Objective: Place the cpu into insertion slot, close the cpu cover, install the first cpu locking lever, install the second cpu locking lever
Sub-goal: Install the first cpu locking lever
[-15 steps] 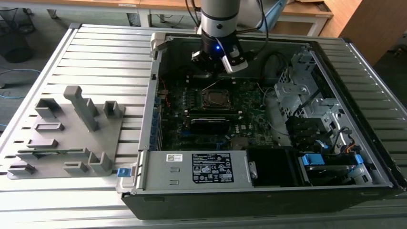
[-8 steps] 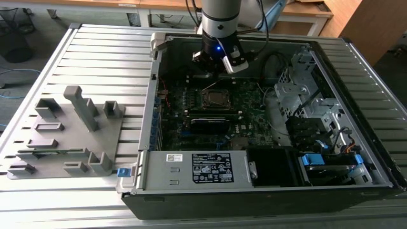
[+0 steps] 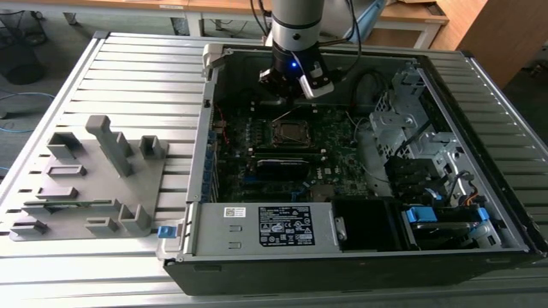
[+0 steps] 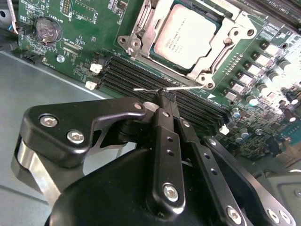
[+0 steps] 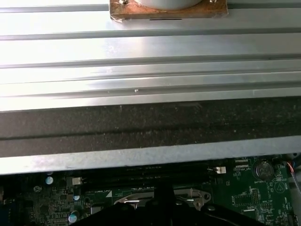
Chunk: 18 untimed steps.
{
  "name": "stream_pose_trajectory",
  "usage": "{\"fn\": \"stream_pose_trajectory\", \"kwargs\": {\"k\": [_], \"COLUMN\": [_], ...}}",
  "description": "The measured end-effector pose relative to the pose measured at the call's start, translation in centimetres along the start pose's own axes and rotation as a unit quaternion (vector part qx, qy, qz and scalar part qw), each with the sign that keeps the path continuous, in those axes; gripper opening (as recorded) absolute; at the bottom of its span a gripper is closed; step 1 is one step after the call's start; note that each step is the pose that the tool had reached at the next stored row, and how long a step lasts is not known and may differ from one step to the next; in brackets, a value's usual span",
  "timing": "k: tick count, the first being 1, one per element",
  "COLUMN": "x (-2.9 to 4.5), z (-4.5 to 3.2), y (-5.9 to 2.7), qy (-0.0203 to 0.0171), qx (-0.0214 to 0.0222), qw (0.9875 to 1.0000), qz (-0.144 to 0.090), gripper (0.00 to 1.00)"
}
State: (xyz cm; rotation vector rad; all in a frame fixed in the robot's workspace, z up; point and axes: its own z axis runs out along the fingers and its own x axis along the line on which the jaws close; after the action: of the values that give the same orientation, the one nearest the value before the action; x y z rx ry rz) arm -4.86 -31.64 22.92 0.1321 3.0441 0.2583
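The hand is clenched on a thin wire lever. Its two black fingers are pressed together, with the wire crossing at their tips. In the second wrist view the lever lies level above the long black memory slots, just beside the socket.

The cpu sits in the insertion slot near the middle of the motherboard, its grey metal top facing up. The cover lies down over it, and its silver frame borders the chip on all visible sides. A coin cell sits on the board, well apart from the socket.

In the exterior view the arm comes down over the far edge of the open computer case, which lies on a slatted metal table. The hand hangs inside the case, near its far wall. A power supply fills the near edge of the case. A grey fixture with upright blocks rests on the table beside the case, toward the exterior view's left.
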Motion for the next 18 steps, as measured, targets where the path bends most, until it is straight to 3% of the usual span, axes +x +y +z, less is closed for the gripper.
{"fn": "stream_pose_trajectory", "kwargs": {"k": [18], "x": [0.06], "z": [0.63], "y": [-0.02], "qy": [-0.0001], "qx": [0.0001], "qw": [1.0000], "qz": [0.001], "gripper": [0.11]}}
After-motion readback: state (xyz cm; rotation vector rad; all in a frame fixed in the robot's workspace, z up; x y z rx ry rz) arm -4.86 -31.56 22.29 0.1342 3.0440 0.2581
